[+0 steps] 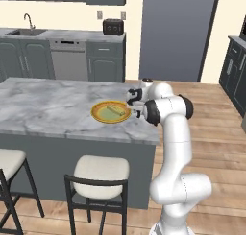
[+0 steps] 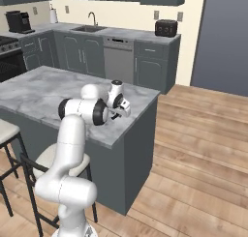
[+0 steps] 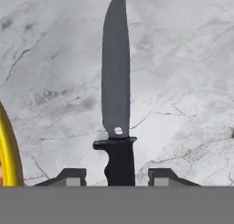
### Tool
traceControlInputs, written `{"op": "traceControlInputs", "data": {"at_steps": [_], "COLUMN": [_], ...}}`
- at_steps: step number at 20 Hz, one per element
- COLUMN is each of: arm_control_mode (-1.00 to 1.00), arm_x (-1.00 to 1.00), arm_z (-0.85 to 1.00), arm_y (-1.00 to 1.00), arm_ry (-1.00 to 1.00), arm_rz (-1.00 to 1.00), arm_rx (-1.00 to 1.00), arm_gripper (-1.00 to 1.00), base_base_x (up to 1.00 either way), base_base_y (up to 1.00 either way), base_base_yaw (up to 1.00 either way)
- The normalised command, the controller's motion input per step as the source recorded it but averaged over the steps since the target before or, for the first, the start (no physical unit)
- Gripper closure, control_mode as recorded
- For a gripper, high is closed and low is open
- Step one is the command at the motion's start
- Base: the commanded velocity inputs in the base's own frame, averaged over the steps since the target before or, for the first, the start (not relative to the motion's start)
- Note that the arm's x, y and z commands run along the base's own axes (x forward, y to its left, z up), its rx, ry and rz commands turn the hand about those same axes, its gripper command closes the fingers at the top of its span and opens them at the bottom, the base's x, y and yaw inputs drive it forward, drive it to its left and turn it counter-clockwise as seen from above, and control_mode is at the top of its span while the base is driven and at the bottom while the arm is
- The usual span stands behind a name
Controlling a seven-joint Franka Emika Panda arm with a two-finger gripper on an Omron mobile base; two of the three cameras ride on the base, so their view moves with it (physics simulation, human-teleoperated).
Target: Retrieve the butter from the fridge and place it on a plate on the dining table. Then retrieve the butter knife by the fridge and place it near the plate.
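While the butter knife point(image 3: 116, 90) lies on the marble of the dining table point(image 1: 43, 109), I see it in the hand view pointing its tip to twelve o'clock, handle at six between the two fingertips point(image 3: 71, 176). My gripper point(image 3: 116, 177) is spread: each tip stands apart from the handle, nothing pinched. At nine o'clock of that view the yellow rim of the plate point(image 3: 6, 154) cuts in, near the knife but not touching it.

From the left base view I get what the hand camera misses: the one plate point(image 1: 111, 111) whole, with one pale stick of butter point(image 1: 114, 109) across its middle. The arm rises from the base, bends at the elbow and reaches over the table's end, the gripper point(image 1: 131, 99) just beside the plate at three o'clock. The right base view shows the same bent arm with the gripper point(image 2: 124, 109) low over the table's corner. Two stools point(image 1: 98, 174) stand at the near side.
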Motion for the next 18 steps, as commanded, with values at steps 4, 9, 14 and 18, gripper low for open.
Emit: {"op": "traceControlInputs", "data": {"at_steps": [4,9,14,18], "arm_control_mode": [-1.00,-1.00,-1.00,-1.00], "arm_x": [0.00,-0.17,-0.43,-0.93], "arm_z": [0.00,0.48,0.99,0.94], "arm_y": [0.00,-0.02,-0.03,0.02], "arm_ry": [0.00,0.01,0.02,0.00], "arm_rz": [0.00,0.00,0.00,0.00], "arm_rx": [0.00,-0.01,-0.06,-0.09], "arm_gripper": [-1.00,-1.00,-1.00,-1.00], "base_base_x": [0.00,0.00,0.00,0.00], "base_base_y": [0.00,0.00,0.00,0.00], "base_base_yaw": [0.00,0.00,0.00,0.00]}}
